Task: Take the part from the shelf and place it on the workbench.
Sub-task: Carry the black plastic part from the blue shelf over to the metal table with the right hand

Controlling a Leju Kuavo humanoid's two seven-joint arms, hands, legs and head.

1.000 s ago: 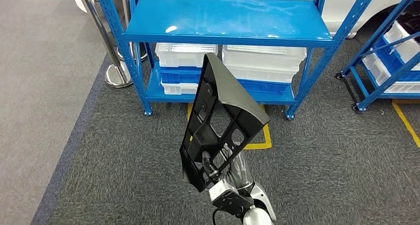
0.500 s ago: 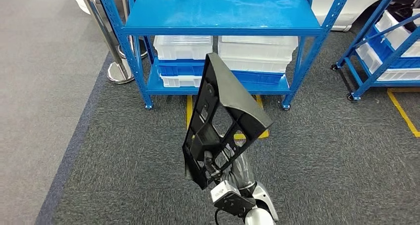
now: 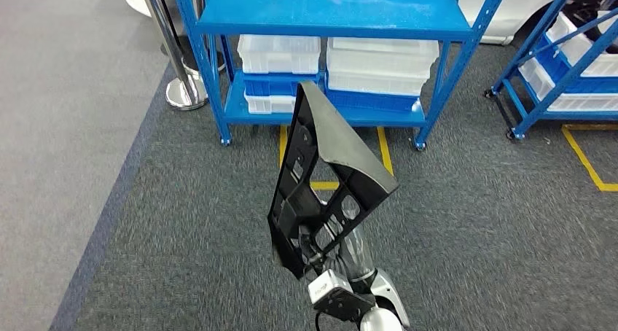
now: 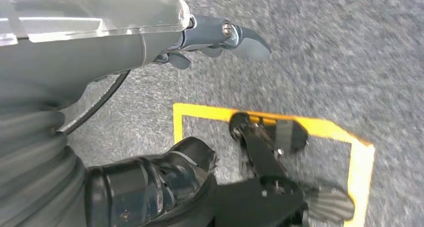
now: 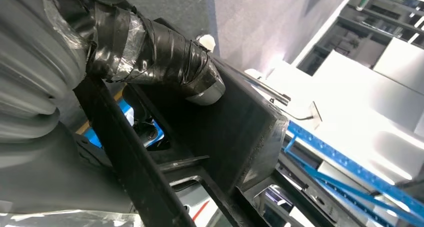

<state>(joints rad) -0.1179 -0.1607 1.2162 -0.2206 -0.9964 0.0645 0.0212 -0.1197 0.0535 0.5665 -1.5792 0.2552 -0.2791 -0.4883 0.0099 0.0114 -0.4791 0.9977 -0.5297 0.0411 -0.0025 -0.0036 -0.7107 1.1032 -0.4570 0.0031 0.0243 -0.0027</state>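
Observation:
The part [image 3: 328, 163] is a flat black plastic bracket with cut-out openings and a triangular outline. My right hand [image 3: 324, 247] holds it upright by its lower end, low in the middle of the head view, in front of the blue shelf [image 3: 328, 10]. In the right wrist view the tape-wrapped thumb [image 5: 160, 52] presses on the part's black wall [image 5: 235, 132]. My left hand [image 4: 165, 52] hangs over the grey carpet with its fingers [image 4: 225, 34] stretched out and apart from the thumb, holding nothing.
White and blue bins [image 3: 379, 61] sit on the shelf's lower level. A second blue rack [image 3: 561, 54] stands at the right. A chrome post base [image 3: 186, 94] stands left of the shelf. Yellow floor tape [image 3: 382, 152] lies below the shelf. Open carpet surrounds me.
The whole picture has shifted: the shelf now lies higher and farther off, so the camera has moved back. The part stays in my right hand at the same tilt.

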